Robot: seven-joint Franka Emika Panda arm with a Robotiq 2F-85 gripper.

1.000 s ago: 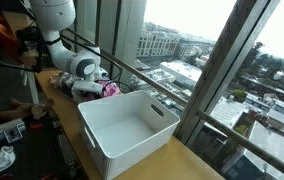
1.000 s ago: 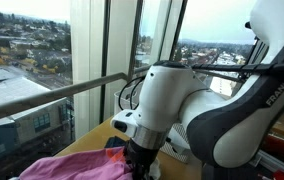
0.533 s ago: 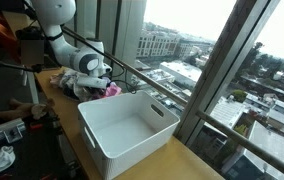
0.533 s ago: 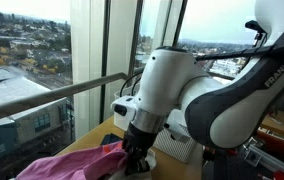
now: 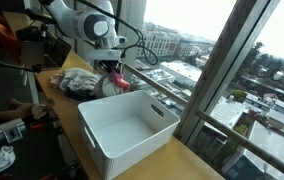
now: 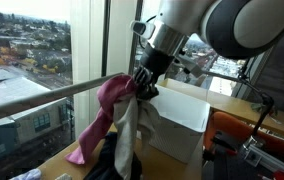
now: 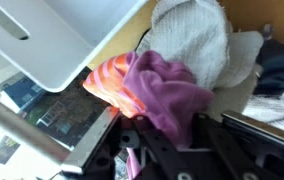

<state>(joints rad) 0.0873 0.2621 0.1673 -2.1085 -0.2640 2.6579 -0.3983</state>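
My gripper (image 5: 110, 67) is shut on a magenta cloth (image 5: 113, 82) and holds it up in the air, above the clothes pile (image 5: 75, 83). In an exterior view the magenta cloth (image 6: 106, 108) hangs from the gripper (image 6: 145, 86) and a pale grey garment (image 6: 134, 135) dangles with it. In the wrist view the magenta cloth (image 7: 168, 90) bunches between the black fingers (image 7: 102, 148), with an orange-striped fold (image 7: 110, 80) beside it. The white bin (image 5: 132, 125) stands open just next to the hanging cloth.
The white bin (image 6: 185, 118) sits on the wooden counter (image 5: 182, 160) along the window rail (image 6: 42, 95). More garments lie below, a grey-white one (image 7: 194, 38) and a dark one (image 7: 282, 62). Equipment is at the counter's far side.
The gripper closed on the magenta cloth in the pile, then rose with it and swung toward the white bin. The pale garment came up along with it.
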